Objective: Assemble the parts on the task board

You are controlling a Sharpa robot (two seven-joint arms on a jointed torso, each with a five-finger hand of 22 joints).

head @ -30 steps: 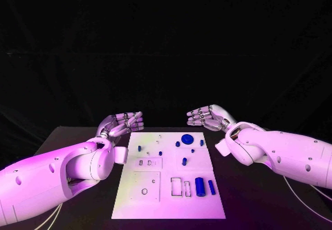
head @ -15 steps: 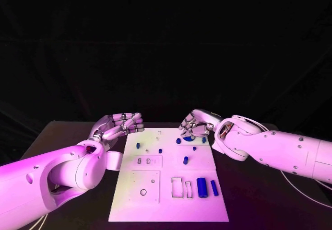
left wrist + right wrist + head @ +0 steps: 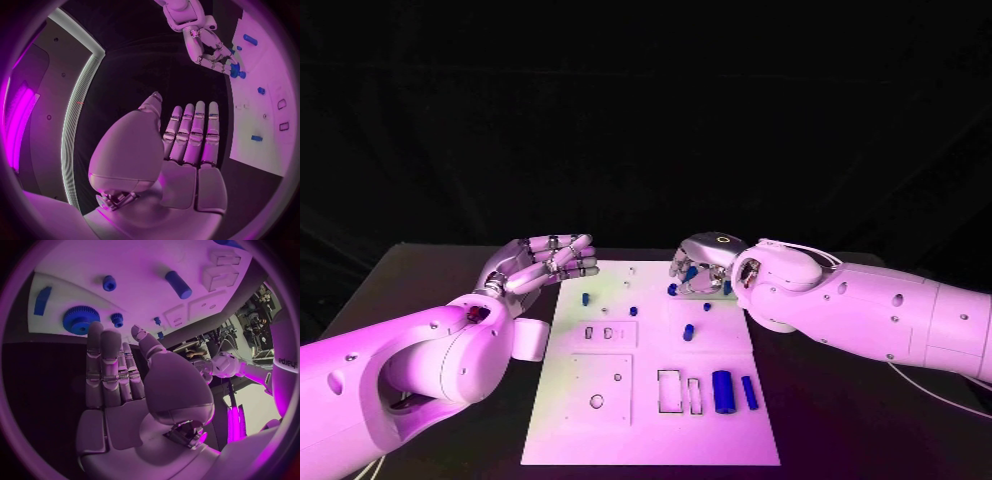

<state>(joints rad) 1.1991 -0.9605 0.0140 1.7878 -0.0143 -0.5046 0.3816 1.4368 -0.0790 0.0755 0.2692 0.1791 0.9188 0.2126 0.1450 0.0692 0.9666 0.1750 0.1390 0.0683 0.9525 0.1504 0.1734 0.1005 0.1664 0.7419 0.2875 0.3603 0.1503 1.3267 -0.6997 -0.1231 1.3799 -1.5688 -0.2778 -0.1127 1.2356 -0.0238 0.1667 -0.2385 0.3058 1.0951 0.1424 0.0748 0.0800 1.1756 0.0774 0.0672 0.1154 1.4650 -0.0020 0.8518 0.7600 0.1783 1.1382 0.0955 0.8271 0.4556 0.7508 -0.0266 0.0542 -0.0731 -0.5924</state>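
The white task board [image 3: 646, 420] lies in the middle of the black table. My right hand [image 3: 704, 268] hangs over its far right corner, fingers pointing down at the blue gear [image 3: 80, 319]; the fingertips [image 3: 95, 329] are at the gear's edge and nothing is held. The left wrist view shows that right hand [image 3: 211, 52] above the gear [image 3: 237, 72]. My left hand [image 3: 545, 260] hovers off the board's far left corner with its fingers [image 3: 190, 132] slightly curled, close together and empty. A large blue cylinder [image 3: 721, 390] and a thin blue bar [image 3: 749, 391] lie near the board's near right.
Small blue pegs [image 3: 586, 298] [image 3: 633, 311] [image 3: 688, 333] are spread over the board's far half. Rectangular slots [image 3: 669, 390] and a round hole [image 3: 596, 401] are cut in the near half. Black table [image 3: 848, 400] flanks the board on both sides.
My right hand has swung in from beyond the far right corner and dropped onto the blue gear. The left hand has barely moved. The whole view has shifted a little.
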